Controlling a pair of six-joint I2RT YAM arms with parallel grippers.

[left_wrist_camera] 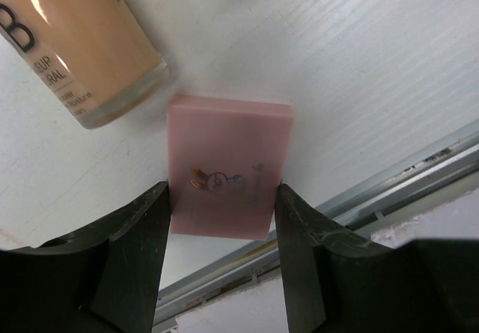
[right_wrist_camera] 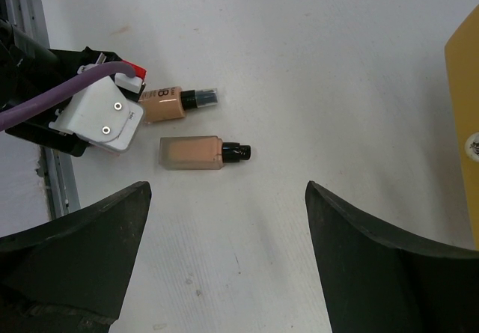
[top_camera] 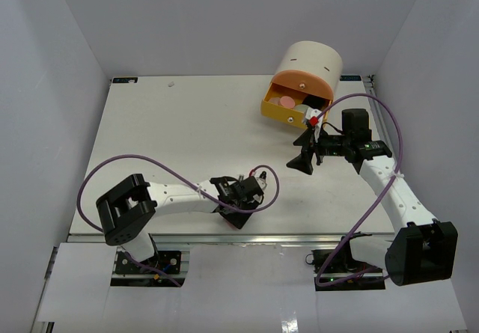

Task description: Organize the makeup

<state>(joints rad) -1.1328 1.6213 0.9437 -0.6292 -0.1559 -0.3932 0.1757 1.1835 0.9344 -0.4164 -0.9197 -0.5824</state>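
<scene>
The flat pink square (left_wrist_camera: 228, 165) lies on the white table near its front edge. My left gripper (left_wrist_camera: 222, 198) is shut on it, one finger against each side. In the top view that gripper (top_camera: 241, 212) is low at the table's near edge. A beige bottle (left_wrist_camera: 82, 41) lies just beyond the square. The right wrist view shows two beige black-capped bottles (right_wrist_camera: 176, 102) (right_wrist_camera: 198, 153) lying side by side, next to the left gripper's white body (right_wrist_camera: 93, 116). My right gripper (right_wrist_camera: 227, 191) hangs open above bare table, nothing between its fingers. It (top_camera: 301, 151) is in front of the drawers.
The big cream cylinder (top_camera: 307, 67) stands at the back right with its yellow drawer (top_camera: 296, 105) pulled out, pink and white round things inside. The table's metal front rail (left_wrist_camera: 389, 176) runs right in front of the pink square. Grey walls enclose the table.
</scene>
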